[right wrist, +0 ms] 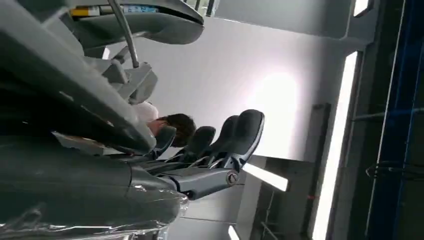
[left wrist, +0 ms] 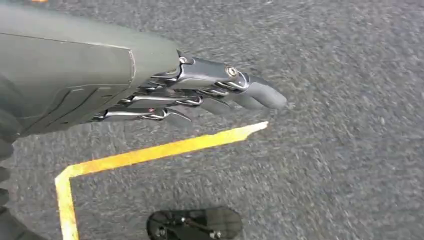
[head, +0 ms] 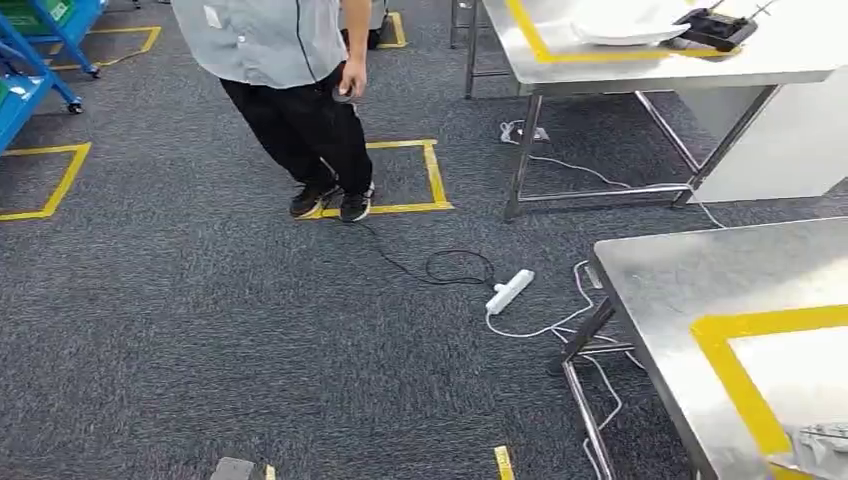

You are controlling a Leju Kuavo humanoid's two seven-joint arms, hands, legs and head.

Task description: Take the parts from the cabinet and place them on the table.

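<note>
On the right of the head view, the near steel table (head: 660,290) juts in, its yellow tape frame (head: 735,375) marking the drop zone, and that's the side that matters here. The right hand (right wrist: 210,145) is up high in its wrist view, dark fingers (right wrist: 245,127) standing fairly straight behind a big grey moulded piece (right wrist: 65,75) with a wire running off it. Is that the part, and is it gripped? The contact is hidden, so it can't be told whether the hand is clamped on it or just lying alongside. Low at the corner of the head view, a pale shiny shape (head: 822,440) sits over the taped frame, too cropped to name.

The left hand (left wrist: 210,95) hangs over the carpet, fingers stretched out straight and close together, holding nothing, with a strip of yellow floor tape (left wrist: 165,150) beneath it.

So the judgement: the table lies to the robot's right, the right arm is clearly the nearer 1, and the set-down belongs inside that frame, well in from the table's left edge. Open steel there looks generous. Hazards sit lower down: a white power strip (head: 509,291) and loose cables near the table leg, and a person (head: 290,60) standing ahead on the carpet. A blue rack (head: 30,60) sits far left, a second table (head: 600,70) beyond
</note>
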